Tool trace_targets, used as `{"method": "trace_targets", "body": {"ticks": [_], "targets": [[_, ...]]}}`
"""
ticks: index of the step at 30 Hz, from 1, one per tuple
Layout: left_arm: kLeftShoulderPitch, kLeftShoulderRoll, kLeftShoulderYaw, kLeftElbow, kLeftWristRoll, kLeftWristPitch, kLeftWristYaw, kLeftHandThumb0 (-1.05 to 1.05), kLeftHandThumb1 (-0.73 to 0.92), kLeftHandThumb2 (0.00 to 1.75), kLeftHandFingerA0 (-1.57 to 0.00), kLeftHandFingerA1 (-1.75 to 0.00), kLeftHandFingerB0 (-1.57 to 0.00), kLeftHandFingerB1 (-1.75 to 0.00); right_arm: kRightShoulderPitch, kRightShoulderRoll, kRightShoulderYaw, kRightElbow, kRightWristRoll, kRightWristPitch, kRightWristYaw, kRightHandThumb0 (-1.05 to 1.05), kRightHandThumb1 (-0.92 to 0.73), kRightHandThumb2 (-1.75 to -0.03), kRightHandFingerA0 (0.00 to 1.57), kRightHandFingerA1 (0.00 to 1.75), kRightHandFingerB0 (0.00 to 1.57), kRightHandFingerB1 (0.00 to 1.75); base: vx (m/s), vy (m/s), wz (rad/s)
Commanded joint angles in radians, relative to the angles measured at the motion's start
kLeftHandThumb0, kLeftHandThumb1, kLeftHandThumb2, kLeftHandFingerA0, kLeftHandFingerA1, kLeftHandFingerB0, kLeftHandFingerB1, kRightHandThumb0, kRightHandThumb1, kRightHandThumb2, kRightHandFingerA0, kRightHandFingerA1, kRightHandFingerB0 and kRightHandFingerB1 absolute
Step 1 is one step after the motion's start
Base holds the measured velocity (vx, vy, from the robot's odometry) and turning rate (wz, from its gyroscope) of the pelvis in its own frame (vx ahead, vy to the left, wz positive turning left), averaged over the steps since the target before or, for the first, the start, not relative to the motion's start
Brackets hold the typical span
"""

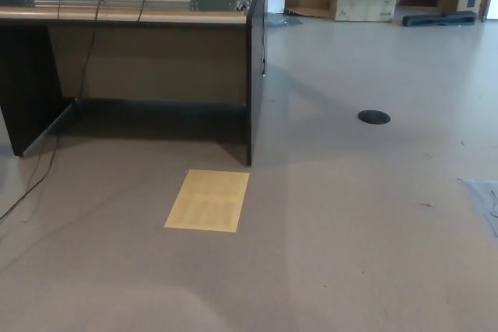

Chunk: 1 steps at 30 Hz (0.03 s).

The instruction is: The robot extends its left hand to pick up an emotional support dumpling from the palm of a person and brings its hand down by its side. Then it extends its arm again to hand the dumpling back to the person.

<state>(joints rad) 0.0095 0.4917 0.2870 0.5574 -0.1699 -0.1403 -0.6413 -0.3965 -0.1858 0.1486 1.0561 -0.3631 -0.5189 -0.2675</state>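
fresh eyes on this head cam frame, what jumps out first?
The yellow sheet lying flat on the grey floor, just in front of the desk's near corner, draws the eye first. Next comes the big wooden desk filling the upper left, with cables hanging down its front. A small black disc sits alone on the floor to the right; no robot hand, person or dumpling shows.
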Motion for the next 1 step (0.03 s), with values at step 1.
{"method": "trace_targets", "body": {"ticks": [1], "targets": [[0.015,0.028,-0.039,0.149,0.221,-0.417,0.263,-0.38,0.3,0.94,-0.01,-0.48,0.0,-0.47,0.026,0.001,-0.039,0.022,0.045,0.006,-0.028,-0.25,-0.55,-0.57,0.85,0.53,0.75,0.47,0.0,0.0,0.0]]}}
